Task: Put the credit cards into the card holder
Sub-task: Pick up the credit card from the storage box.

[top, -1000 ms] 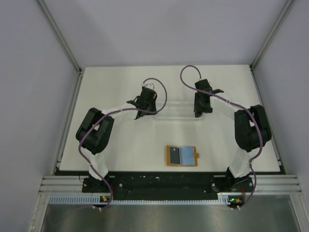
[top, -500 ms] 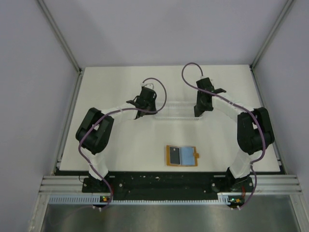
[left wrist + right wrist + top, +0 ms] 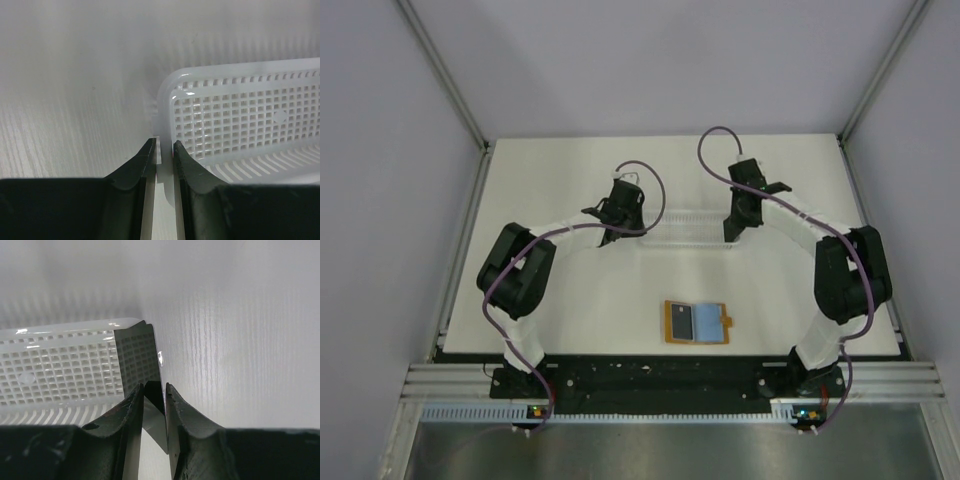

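Teamwork is happening between the far and near edges of the table (image 3: 550,300): the left gripper (image 3: 162,150) is pinching the end wall of the white tray (image 3: 240,120), likely steadying it, while the right gripper (image 3: 154,390) is pinching a dark credit card (image 3: 140,355). The card holder (image 3: 696,322) is lying open by the near edge, waiting.

Top cam: fixed, high, behind the arm bases, angled down and forward. It is far off and takes in the whole table (image 3: 570,300) and both arms.
Left wrist cam: sits behind the left gripper (image 3: 163,145), looks out along its fingers, low and very close, onto the left end of the white tray (image 3: 240,120), whose wall is pinched.
Right wrist cam: same on the right gripper (image 3: 154,386), facing the tray's right end, with the pinched credit card (image 3: 140,357) in the foreground.
Shared: the tray is in all three views.
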### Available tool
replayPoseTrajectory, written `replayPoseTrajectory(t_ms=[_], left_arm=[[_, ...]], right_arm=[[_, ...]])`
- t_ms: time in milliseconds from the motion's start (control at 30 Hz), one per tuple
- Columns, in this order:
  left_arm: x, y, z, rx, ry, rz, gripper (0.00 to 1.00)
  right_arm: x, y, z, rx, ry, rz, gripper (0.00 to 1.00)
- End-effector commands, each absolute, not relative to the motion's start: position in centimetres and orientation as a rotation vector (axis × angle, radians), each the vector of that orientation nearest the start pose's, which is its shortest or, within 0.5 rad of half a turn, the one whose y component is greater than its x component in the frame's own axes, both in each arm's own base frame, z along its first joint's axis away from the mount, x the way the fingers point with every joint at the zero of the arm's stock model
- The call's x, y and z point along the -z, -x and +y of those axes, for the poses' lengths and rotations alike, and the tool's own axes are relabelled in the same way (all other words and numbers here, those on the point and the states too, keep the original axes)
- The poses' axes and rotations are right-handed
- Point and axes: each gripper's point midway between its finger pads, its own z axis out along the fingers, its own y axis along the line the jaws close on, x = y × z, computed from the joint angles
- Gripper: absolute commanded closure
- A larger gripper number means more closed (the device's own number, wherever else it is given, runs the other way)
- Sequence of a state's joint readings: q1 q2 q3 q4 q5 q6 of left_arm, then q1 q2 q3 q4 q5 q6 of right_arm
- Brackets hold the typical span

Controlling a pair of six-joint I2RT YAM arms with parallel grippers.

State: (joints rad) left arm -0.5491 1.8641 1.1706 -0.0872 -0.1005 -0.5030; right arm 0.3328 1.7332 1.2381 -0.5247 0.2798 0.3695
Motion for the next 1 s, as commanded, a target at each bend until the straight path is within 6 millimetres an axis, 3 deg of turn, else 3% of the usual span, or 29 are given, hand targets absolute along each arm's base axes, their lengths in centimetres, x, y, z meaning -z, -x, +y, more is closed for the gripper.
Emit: replayPoseTrajectory(t_ms=[0,200,433,500,733,833,967], left_arm=[[-4.7,-41.0,-24.1,0.36,0.02,2.378,0.95],[-4.6,-41.0,-24.1,0.363,0.021,2.38,0.95],[-4.7,-41.1,-24.2,0.368,0.019,2.378,0.95],[-4.7,-41.1,-24.3,0.372,0.018,2.378,0.95],[-4.6,-41.0,-24.2,0.373,0.026,2.383,0.93],[-4.6,-41.0,-24.3,0.379,0.026,2.384,0.87],[-5.1,-41.0,-24.7,0.41,0.02,2.376,0.73]], right_arm=[[-10.2,-39.2,7.8,0.167,-0.175,2.471,0.78],[-10.6,-39.1,7.8,0.165,-0.175,2.463,0.83],[-11.0,-39.2,8.1,0.132,-0.177,2.459,1.0],[-11.3,-39.2,8.3,0.118,-0.181,2.452,1.0],[-15.3,-39.0,9.3,-0.01,-0.199,2.361,1.0],[-17.3,-38.8,11.0,-0.156,-0.162,2.304,1.0],[-20.7,-37.2,15.6,-0.511,-0.006,2.18,1.0]])
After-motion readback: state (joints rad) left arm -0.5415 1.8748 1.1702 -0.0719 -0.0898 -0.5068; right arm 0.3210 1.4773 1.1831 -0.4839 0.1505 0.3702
